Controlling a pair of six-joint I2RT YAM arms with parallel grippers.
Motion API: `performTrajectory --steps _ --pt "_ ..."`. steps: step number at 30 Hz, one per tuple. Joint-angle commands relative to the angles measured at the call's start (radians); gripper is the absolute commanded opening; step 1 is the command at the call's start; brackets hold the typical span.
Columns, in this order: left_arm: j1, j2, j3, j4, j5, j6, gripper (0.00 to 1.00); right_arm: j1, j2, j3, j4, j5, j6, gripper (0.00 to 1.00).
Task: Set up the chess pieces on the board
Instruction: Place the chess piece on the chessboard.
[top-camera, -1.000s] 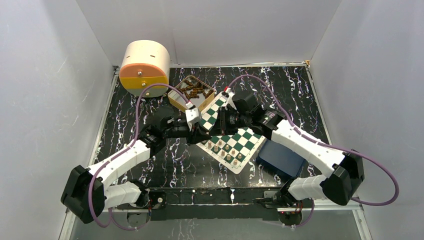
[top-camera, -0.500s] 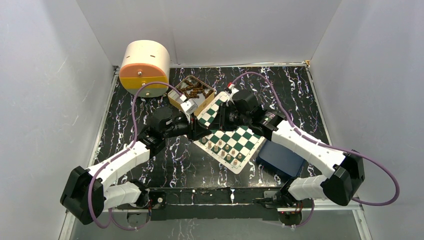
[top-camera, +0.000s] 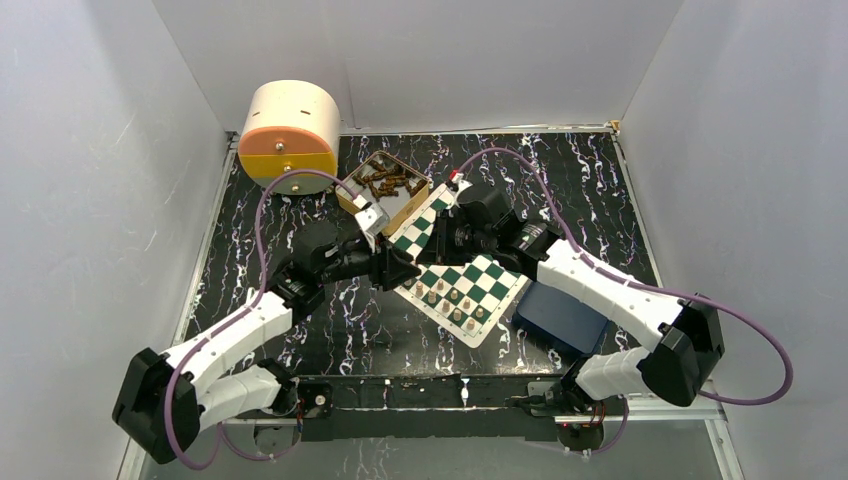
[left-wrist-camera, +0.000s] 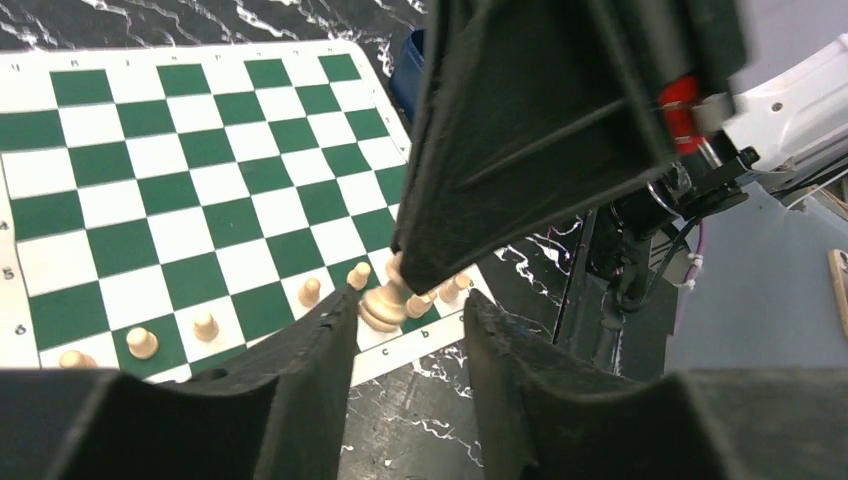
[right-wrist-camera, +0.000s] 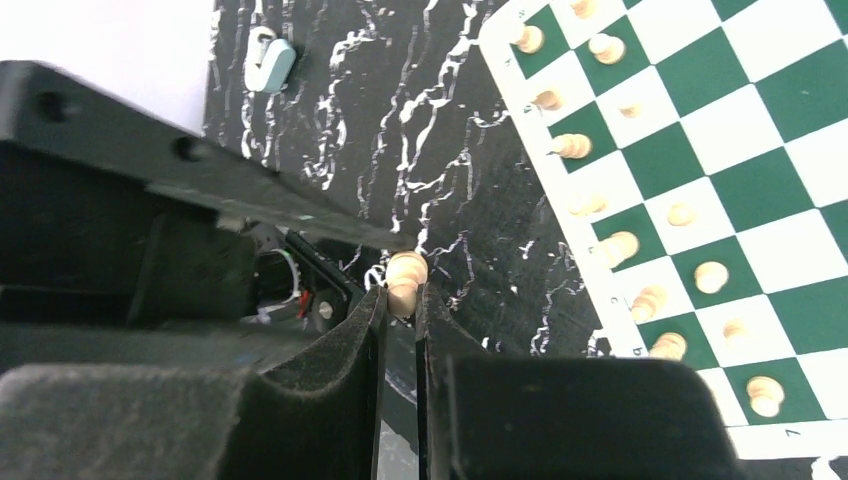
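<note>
Even, diffuse white light falls from above. The pale walls are bright, and the dark desk (top-camera: 330, 330) shows soft shadows and no glare. In the 2 wrist views, the left gripper (left-wrist-camera: 407, 305) and right gripper (right-wrist-camera: 402, 295) blur up close, while the board (left-wrist-camera: 200, 200) is sharper.

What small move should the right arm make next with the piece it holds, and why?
Probably the right gripper should bring its chess piece over a free square of the board and lower it. It is shut on the piece, which hangs near the board's edge, and the open left gripper holds nothing.
</note>
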Motion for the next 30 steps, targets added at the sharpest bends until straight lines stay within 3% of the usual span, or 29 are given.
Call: performTrajectory --steps 1,4,5,6,7,19,25,30 --pt "-0.008 -0.069 0.001 -0.007 -0.002 0.069 0.45 -0.003 0.005 0.045 -0.045 0.077 -0.037 0.17" --pt "-0.01 -0.079 0.005 -0.05 -0.002 0.111 0.55 -0.004 -0.001 0.052 -0.074 0.115 -0.057 0.17" --pt "-0.009 -0.085 0.007 -0.064 -0.003 0.13 0.65 -0.004 -0.001 0.054 -0.089 0.128 -0.064 0.17" --pt "-0.009 -0.094 0.005 -0.074 -0.008 0.141 0.83 -0.004 0.001 0.061 -0.098 0.141 -0.073 0.17" --pt "-0.009 -0.103 0.002 -0.086 -0.019 0.149 0.89 -0.003 0.007 0.07 -0.123 0.145 -0.081 0.17" --pt "-0.01 -0.274 -0.045 -0.266 -0.152 0.254 0.91 -0.004 0.202 0.212 -0.312 0.286 -0.152 0.17" --pt "-0.008 -0.381 -0.083 -0.337 -0.422 0.137 0.91 -0.003 0.322 0.257 -0.291 0.331 -0.173 0.17" --pt "-0.008 -0.398 -0.078 -0.447 -0.547 0.113 0.91 -0.002 0.456 0.352 -0.356 0.344 -0.18 0.17"
